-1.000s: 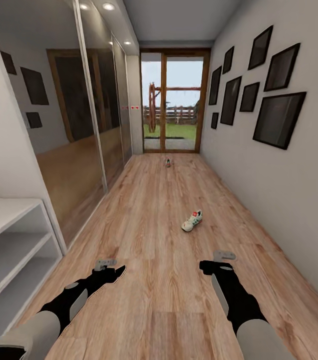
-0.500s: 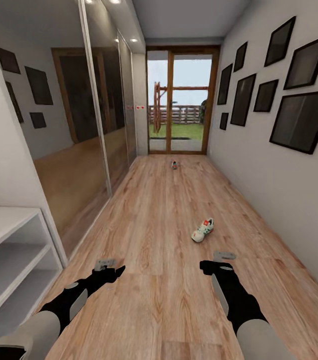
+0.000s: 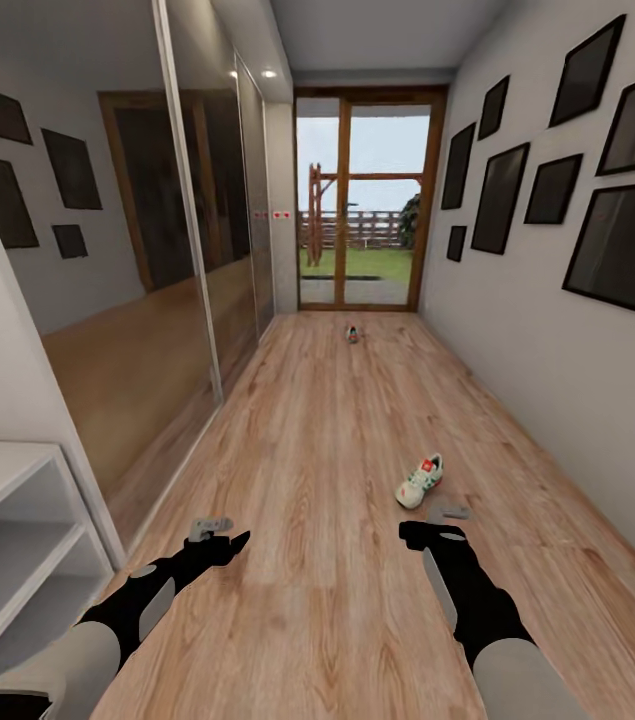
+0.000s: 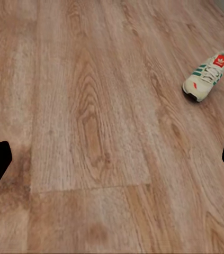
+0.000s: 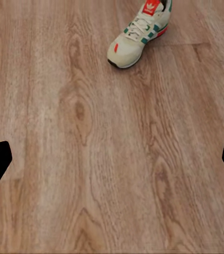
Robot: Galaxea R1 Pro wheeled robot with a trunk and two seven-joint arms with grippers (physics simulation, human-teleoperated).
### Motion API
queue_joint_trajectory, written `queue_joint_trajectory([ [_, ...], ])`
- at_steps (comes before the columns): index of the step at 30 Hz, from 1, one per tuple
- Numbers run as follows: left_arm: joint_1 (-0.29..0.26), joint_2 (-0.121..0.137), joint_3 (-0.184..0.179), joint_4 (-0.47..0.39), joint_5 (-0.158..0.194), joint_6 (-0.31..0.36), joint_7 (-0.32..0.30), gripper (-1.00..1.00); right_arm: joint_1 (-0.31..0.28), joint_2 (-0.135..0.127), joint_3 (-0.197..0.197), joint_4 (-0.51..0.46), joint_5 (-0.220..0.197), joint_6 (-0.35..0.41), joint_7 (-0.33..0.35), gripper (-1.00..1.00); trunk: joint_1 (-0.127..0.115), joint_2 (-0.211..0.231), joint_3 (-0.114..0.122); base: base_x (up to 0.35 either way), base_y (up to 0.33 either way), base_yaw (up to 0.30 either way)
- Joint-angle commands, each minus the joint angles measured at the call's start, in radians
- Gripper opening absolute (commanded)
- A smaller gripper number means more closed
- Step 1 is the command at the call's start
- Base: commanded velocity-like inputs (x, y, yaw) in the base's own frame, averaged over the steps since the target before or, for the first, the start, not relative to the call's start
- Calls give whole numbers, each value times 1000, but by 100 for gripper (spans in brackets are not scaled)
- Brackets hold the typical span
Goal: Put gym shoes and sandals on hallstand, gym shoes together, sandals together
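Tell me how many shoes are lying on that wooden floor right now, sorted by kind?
Cream-white sneakers with green stripes: 1, the near sneaker ahead of the right tool.
Shoes too small to identify: 1, the far shoe near the glass door.
Sandals: 0 in view.
Total: 2 shoes on the floor.

Wood-plank floor (image 3: 317, 430): one gym shoe (image 3: 419, 481) at 1 o'clock, a second shoe (image 3: 353, 334) far at 12 o'clock.

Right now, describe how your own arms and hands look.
Both arms have pale grey forearm shells that turn glossy black toward the wrist. The left hand and right hand end in black gripper fingers. No cables or markings are visible.
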Motion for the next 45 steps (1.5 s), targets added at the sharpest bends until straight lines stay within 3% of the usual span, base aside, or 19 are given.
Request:
queue_joint_trajectory([
  [1,-1,1,-6,1,8,-4,-2,100,0,1,-3,-2,5,6,0,100,0,0,-1,345,89,0],
  [45,-1,1,-7,1,8,-4,-2,100,0,2,-3,-2,5,6,1,100,0,0,-1,345,89,0],
])
